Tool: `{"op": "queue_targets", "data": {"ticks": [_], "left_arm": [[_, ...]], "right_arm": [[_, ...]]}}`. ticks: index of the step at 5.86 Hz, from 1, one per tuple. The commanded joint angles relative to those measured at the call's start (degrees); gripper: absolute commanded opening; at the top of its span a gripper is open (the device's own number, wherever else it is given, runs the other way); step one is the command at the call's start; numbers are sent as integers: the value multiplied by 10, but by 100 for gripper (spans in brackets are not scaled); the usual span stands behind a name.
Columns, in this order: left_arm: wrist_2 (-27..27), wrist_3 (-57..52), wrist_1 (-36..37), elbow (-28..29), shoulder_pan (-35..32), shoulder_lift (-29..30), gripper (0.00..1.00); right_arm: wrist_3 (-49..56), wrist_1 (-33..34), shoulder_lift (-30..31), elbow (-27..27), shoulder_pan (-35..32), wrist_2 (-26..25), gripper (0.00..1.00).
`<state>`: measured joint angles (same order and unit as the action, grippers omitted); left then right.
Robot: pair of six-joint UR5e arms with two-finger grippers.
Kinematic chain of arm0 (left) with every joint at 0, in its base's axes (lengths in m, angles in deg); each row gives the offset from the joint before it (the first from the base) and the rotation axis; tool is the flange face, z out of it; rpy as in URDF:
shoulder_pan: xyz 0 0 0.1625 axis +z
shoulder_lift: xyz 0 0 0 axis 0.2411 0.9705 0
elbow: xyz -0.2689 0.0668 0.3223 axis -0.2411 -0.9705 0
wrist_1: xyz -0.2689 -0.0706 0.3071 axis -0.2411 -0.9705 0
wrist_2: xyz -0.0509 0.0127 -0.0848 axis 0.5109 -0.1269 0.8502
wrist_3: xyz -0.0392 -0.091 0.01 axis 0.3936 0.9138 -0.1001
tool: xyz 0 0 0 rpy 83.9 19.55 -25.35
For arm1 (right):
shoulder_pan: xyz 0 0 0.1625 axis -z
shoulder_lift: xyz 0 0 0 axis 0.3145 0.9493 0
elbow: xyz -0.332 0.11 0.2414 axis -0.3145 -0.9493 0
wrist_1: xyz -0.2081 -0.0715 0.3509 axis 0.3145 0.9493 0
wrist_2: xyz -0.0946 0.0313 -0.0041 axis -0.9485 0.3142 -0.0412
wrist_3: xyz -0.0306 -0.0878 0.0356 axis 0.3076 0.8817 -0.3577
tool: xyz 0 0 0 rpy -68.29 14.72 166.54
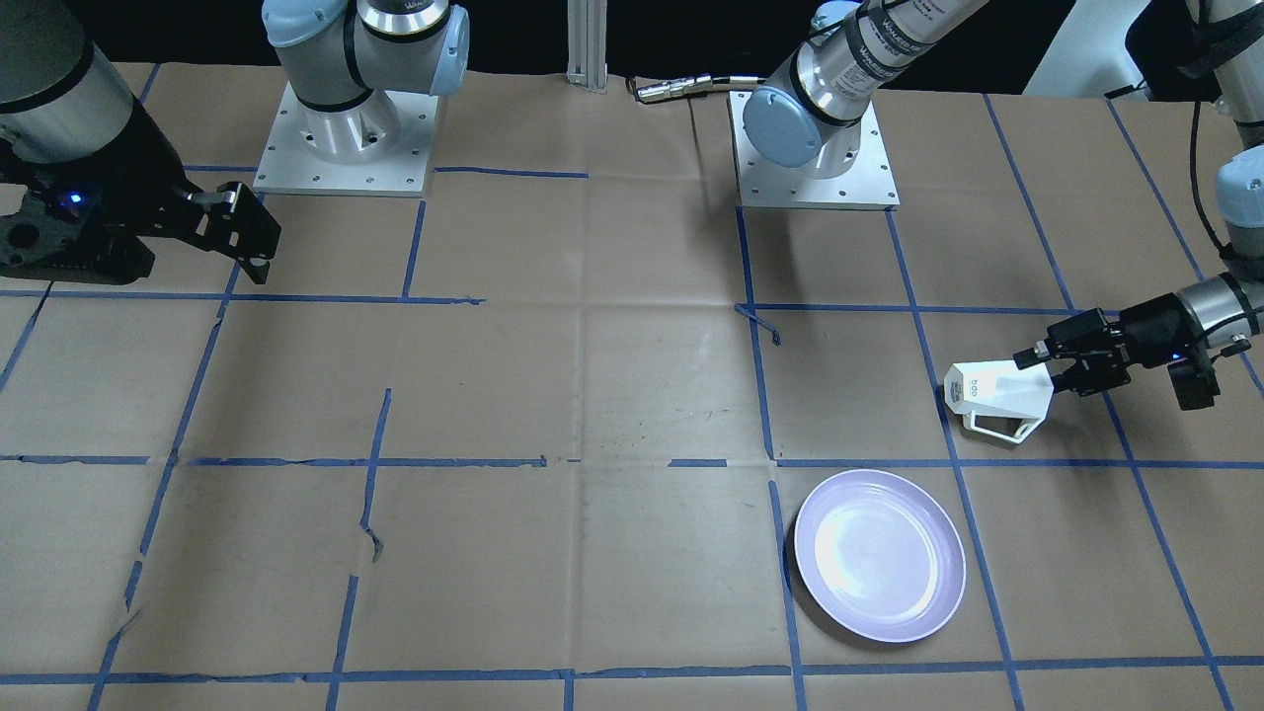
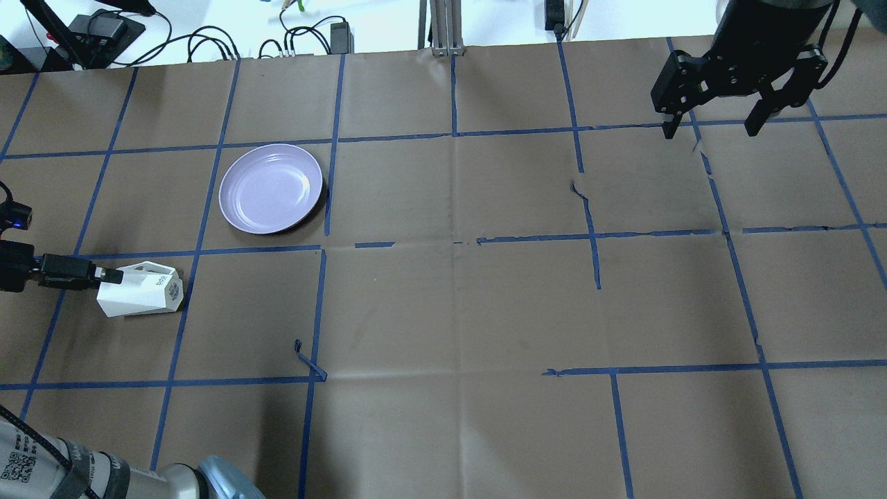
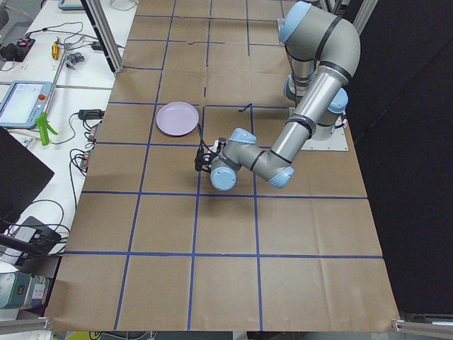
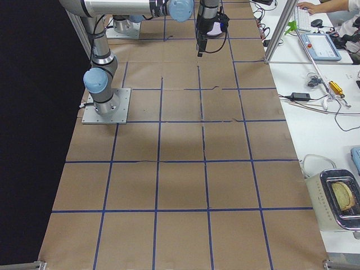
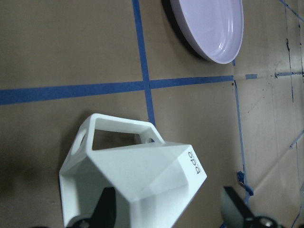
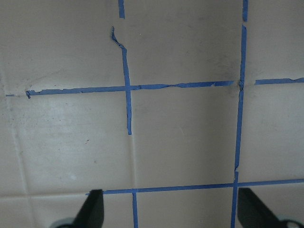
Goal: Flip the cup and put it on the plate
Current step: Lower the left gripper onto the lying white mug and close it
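The white faceted cup (image 1: pixel 992 400) lies on its side on the brown paper, base with the bluish logo pointing away from my left gripper (image 1: pixel 1055 370), handle toward the plate. It also shows in the overhead view (image 2: pixel 138 292) and the left wrist view (image 5: pixel 137 185). The left gripper is open at the cup's wide end. One finger (image 5: pixel 105 211) overlaps the cup's side and the other (image 5: pixel 233 205) stands clear of it. The lavender plate (image 1: pixel 879 555) sits empty one grid square away (image 2: pixel 271 188). My right gripper (image 2: pixel 712 128) is open and empty, far across the table.
Blue tape lines grid the brown paper. Two arm base plates (image 1: pixel 346 148) (image 1: pixel 815 158) stand at the robot's side. A loose curl of tape (image 2: pixel 308 360) sticks up near the cup's square. Cables and equipment (image 2: pixel 104 31) lie beyond the far edge.
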<state>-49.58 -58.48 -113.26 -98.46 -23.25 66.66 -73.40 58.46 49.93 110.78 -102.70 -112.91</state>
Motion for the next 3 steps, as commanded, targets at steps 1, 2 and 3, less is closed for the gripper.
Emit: {"op": "queue_targets", "data": {"ticks": [1, 2, 3], "left_arm": [[2, 0, -1, 0, -3, 0, 4], [4, 2, 1, 12, -5, -8, 0], [5, 12, 2, 20, -13, -28, 0]], "right_arm": [[0, 0, 0, 0, 0, 0, 100], [0, 0, 0, 0, 0, 0, 100], [0, 0, 0, 0, 0, 0, 100]]}}
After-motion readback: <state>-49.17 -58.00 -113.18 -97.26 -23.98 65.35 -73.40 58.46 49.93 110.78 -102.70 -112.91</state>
